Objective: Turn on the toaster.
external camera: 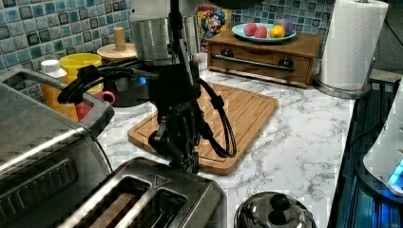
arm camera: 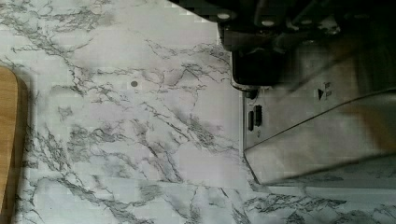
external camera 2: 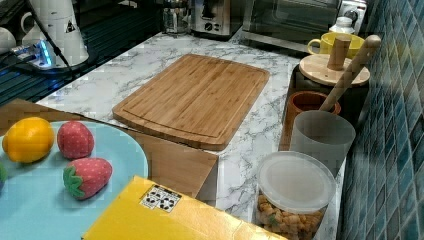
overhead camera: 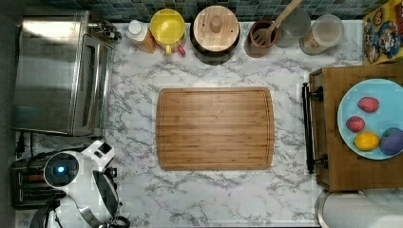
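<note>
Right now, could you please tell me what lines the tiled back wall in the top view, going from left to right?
White-capped bottle → yellow mug → black pot with wooden lid → brown cup holding a spatula → grey cup → lidded jar → cereal box.

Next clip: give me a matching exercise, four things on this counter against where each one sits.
Things:
1. toaster
2. cutting board
3. plate of fruit
4. yellow mug

Places:
A. middle of the counter
B. on the wooden drawer box
C. by the tiled wall
D. under the robot's hand

Pairs: 1-D, 2-A, 3-B, 4-C
</note>
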